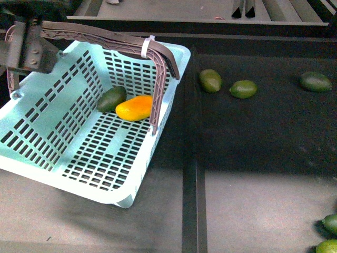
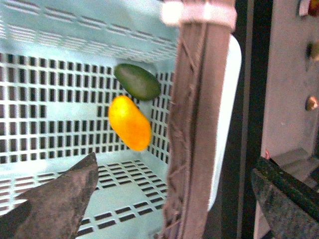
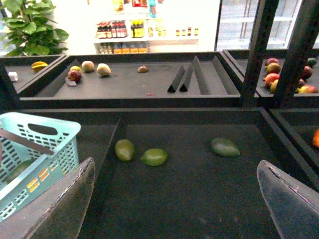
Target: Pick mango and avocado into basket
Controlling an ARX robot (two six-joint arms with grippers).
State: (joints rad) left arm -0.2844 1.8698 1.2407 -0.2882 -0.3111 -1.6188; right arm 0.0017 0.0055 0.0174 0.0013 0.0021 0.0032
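Observation:
The turquoise basket (image 1: 63, 158) sits at the left. In it, against the far right wall, lie the yellow-orange mango (image 1: 134, 108) and the dark green avocado (image 1: 111, 99), touching each other. My left gripper (image 1: 27, 48) is open at the basket's far left, by the brown handle (image 1: 158, 68). In the left wrist view the mango (image 2: 129, 123) and avocado (image 2: 137, 81) lie on the slotted floor, and the handle (image 2: 197, 124) stands between the open left gripper's (image 2: 174, 199) fingers. My right gripper (image 3: 174, 199) is open and empty above the dark shelf, with the basket (image 3: 40, 159) off to one side.
Three lighter green avocados (image 1: 210, 80), (image 1: 244, 89), (image 1: 316, 81) lie on the dark shelf right of the basket, and more (image 1: 330, 224) at the front right corner. A black divider rail (image 1: 189, 158) runs between basket and shelf. Shelves with fruit (image 3: 88, 66) stand behind.

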